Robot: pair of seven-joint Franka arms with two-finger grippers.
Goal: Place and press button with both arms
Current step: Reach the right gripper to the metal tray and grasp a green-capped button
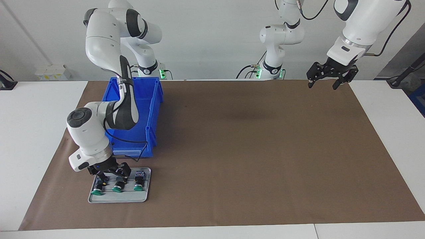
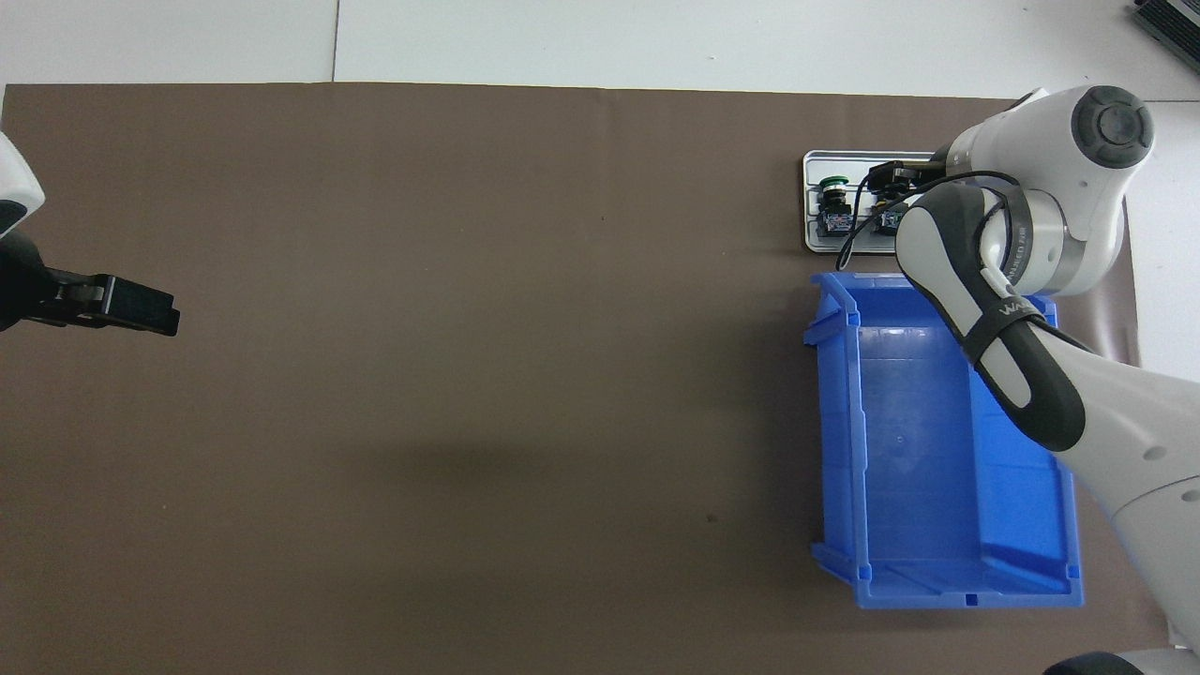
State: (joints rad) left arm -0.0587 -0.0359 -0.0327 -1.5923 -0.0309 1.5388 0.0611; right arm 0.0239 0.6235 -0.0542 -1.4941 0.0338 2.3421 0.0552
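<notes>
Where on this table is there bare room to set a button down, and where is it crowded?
Bare room: the brown mat from the blue bin to the left arm's end, where the open left pincer hangs. Crowded: the grey tray, farther from the robots than the bin, holds three green-capped buttons under the open right pincer.

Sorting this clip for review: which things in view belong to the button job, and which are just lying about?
Part of the job:
- three green-capped buttons on the grey tray
- right gripper, open, low over the tray's buttons
- left gripper, open, waiting over the brown mat

Just lying about:
- blue bin, beside the tray, nearer the robots; appears empty
</notes>
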